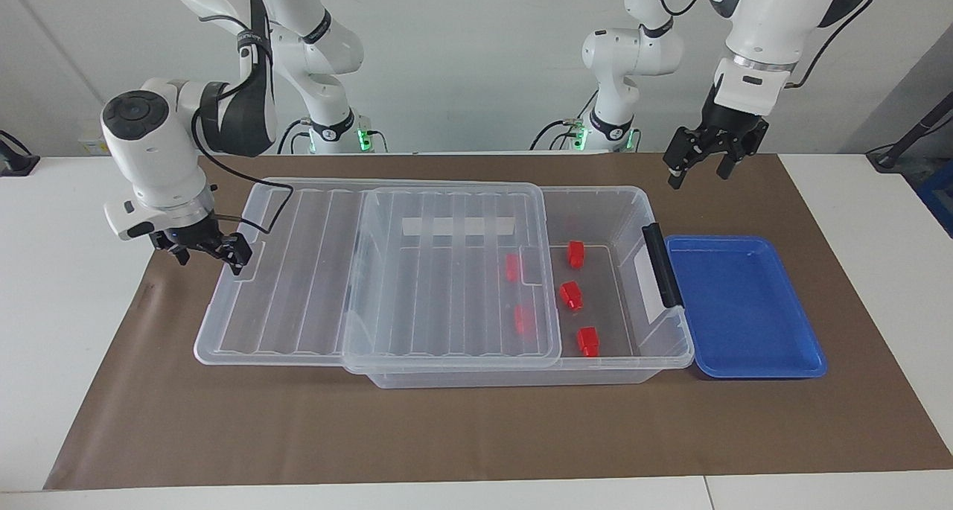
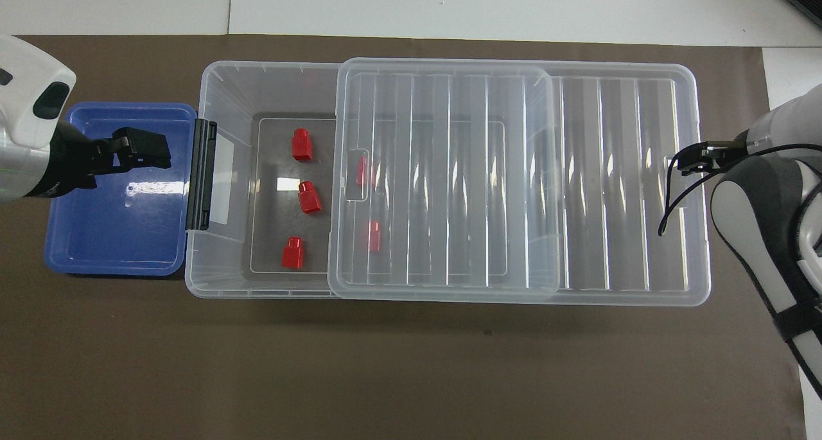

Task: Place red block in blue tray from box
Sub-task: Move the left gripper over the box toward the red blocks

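Observation:
The clear box (image 1: 633, 220) (image 2: 231, 87) stands mid-table. Its ribbed lid (image 1: 447, 287) (image 2: 449, 170) lies slid toward the right arm's end and overhangs there. Three red blocks (image 1: 571, 295) (image 2: 309, 197) lie uncovered on the box floor, and two more (image 1: 512, 266) (image 2: 374, 236) show through the lid. The blue tray (image 1: 744, 309) (image 2: 109, 234) lies empty beside the box at the left arm's end. My left gripper (image 1: 700, 164) (image 2: 138, 154) is open and empty, raised over the tray. My right gripper (image 1: 212, 249) (image 2: 684, 160) is at the lid's overhanging end edge.
A black clip handle (image 1: 663, 264) (image 2: 200, 173) sits on the box end that faces the tray. Everything stands on a brown mat (image 1: 447, 435) on the white table.

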Action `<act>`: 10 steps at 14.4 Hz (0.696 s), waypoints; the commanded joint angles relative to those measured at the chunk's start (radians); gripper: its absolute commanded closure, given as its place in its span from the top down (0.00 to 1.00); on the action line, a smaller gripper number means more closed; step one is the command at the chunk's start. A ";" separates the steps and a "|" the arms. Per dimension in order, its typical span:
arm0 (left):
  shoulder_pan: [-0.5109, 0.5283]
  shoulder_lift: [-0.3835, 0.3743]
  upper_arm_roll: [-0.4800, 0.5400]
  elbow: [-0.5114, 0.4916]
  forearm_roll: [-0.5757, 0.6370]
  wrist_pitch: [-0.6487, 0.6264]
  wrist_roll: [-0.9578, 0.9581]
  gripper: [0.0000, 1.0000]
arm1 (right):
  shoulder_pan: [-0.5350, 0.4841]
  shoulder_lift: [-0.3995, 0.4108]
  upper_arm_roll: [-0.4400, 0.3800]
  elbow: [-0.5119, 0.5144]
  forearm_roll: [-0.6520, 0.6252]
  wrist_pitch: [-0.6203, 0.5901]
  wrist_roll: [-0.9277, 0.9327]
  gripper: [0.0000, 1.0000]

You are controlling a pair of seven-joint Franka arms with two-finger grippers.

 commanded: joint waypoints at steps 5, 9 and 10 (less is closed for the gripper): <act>-0.157 0.150 0.015 -0.093 0.040 0.245 -0.190 1.00 | -0.001 -0.037 0.013 0.097 0.093 -0.117 -0.008 1.00; -0.161 0.194 0.015 -0.186 0.041 0.413 -0.194 1.00 | -0.012 -0.121 0.009 0.130 0.149 -0.219 -0.039 1.00; -0.161 0.192 0.015 -0.211 0.041 0.443 -0.194 1.00 | -0.011 -0.139 0.009 0.131 0.173 -0.246 -0.038 1.00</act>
